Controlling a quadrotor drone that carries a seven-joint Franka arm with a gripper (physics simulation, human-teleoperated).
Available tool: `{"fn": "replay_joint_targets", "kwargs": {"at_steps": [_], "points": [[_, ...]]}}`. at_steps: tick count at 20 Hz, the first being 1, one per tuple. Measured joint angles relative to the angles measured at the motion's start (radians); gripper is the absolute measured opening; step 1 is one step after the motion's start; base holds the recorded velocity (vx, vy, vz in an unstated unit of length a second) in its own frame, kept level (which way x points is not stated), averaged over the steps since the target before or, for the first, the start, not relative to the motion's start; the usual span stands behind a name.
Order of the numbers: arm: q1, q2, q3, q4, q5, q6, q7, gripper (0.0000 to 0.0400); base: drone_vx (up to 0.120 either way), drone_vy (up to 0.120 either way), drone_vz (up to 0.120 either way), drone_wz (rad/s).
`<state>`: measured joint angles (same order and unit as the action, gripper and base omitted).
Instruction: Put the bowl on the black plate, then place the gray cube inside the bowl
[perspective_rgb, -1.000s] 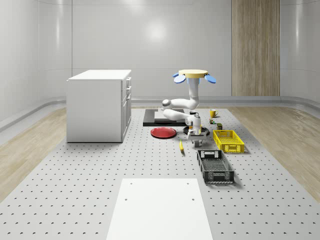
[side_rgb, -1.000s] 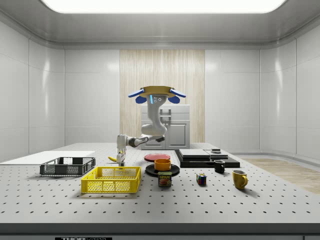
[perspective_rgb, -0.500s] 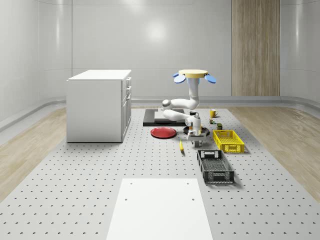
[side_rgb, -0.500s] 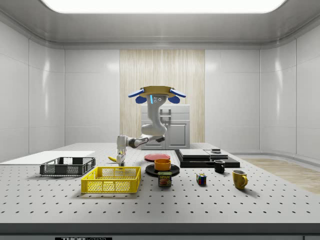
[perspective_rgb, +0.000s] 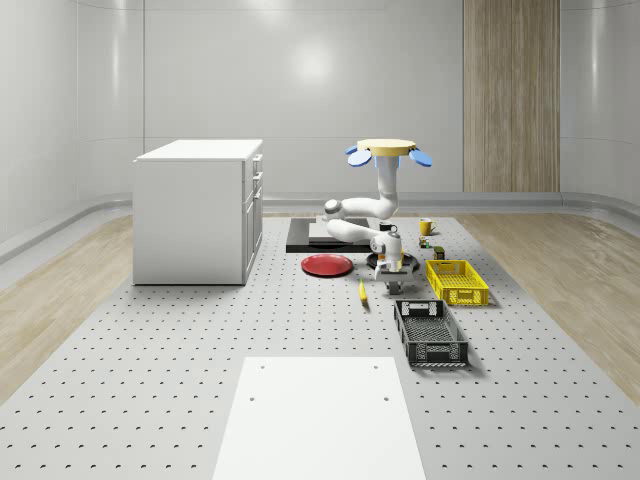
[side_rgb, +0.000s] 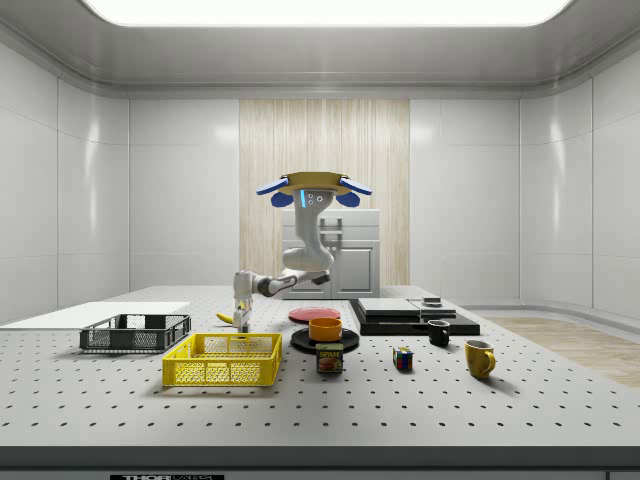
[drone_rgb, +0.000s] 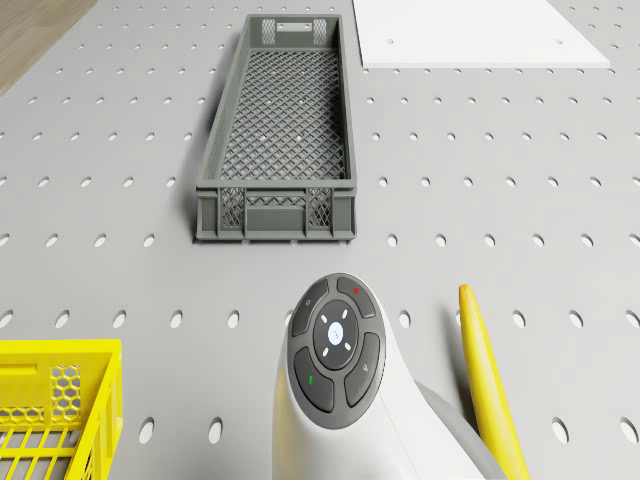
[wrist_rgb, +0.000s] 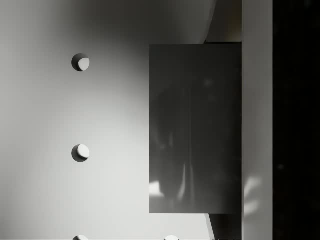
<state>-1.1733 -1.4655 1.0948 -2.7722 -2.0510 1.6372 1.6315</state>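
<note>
Bowl (side_rgb: 325, 328) placement looks done: the orange bowl sits on the black plate (side_rgb: 325, 342), so I judge the gray cube (wrist_rgb: 195, 127) to be my present business. My drone (side_rgb: 313, 186) hovers above the counter (wrist_rgb: 50, 110), roughly over the plate in the side view, with the arm folded down and outward so my hand (side_rgb: 241, 320) hangs low, just above the surface beside the banana (drone_rgb: 490, 380) and between the yellow crate (drone_rgb: 45, 410) and the gray crate (drone_rgb: 280, 130). The wrist view looks straight down on the cube lying flat on the counter, close beneath me. I cannot tell whether my hand is apart or clamped on it.
</note>
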Motion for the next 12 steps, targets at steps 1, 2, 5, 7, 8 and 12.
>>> {"fn": "replay_joint_targets", "kwargs": {"at_steps": [1, 2, 5, 7, 8, 12], "points": [[0.001, 0.0, 0.002, -0.001, 0.002, -0.001, 0.0, 0.0258, 0.0, 0.0, 0.0, 0.0], [0.002, 0.0, 0.007, -0.003, 0.006, -0.004, 0.0, 0.0256, 0.0, 0.0, 0.0, 0.0], [0.008, 0.0, 0.032, -0.015, 0.03, -0.017, 0.0, 0.0253, 0.0, 0.0, 0.067, 0.0], [0.011, 0.0, 0.049, -0.022, 0.045, -0.025, 0.001, 0.0252, 0.0, 0.0, 0.12, 0.0], [0.012, 0.0, 0.055, -0.025, 0.051, -0.028, 0.001, 0.0251, 0.0, 0.0, 0.12, 0.0], [0.015, -0.001, 0.072, -0.031, 0.067, -0.035, 0.002, 0.0251, 0.0, 0.0, 0.11, 0.0]]}}
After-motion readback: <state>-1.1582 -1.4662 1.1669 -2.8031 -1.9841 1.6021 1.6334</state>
